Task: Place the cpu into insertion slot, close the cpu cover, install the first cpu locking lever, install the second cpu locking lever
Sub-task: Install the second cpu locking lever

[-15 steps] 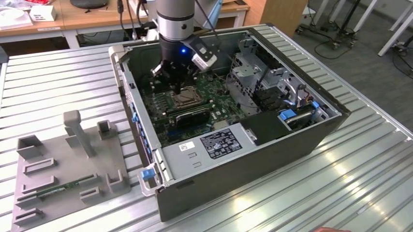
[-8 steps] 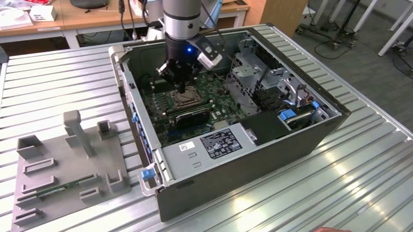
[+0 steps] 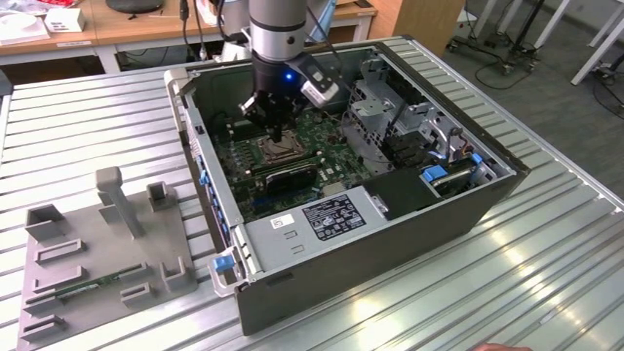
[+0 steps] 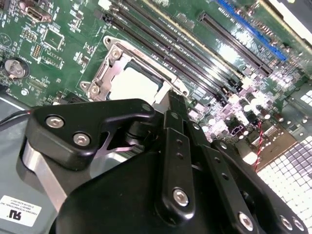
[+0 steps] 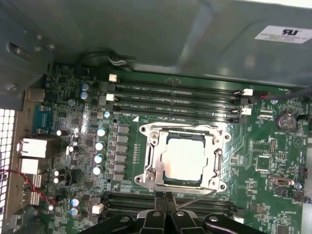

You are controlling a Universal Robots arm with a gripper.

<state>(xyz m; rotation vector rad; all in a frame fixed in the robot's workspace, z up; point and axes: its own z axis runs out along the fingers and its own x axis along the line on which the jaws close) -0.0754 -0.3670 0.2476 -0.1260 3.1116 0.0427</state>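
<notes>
Centre frame: cpu point(image 5: 184, 160) seated, cpu cover point(image 5: 183, 161) down.
Gripper point(image 5: 165, 202), fingers together and seemingly empty, addresses the first lever; pressing and hooking it is needed.

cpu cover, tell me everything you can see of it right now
The cpu cover is a thin silvery metal frame with a large square window. It lies flat and closed over the insertion slot on the green motherboard, between rows of long black memory slots. The pale grey top of the cpu shows through the window. Rounded, screwed corner mounts surround it. A thin wire lever runs along its edge nearest the tool, whose tips sit just beside that edge.
</notes>
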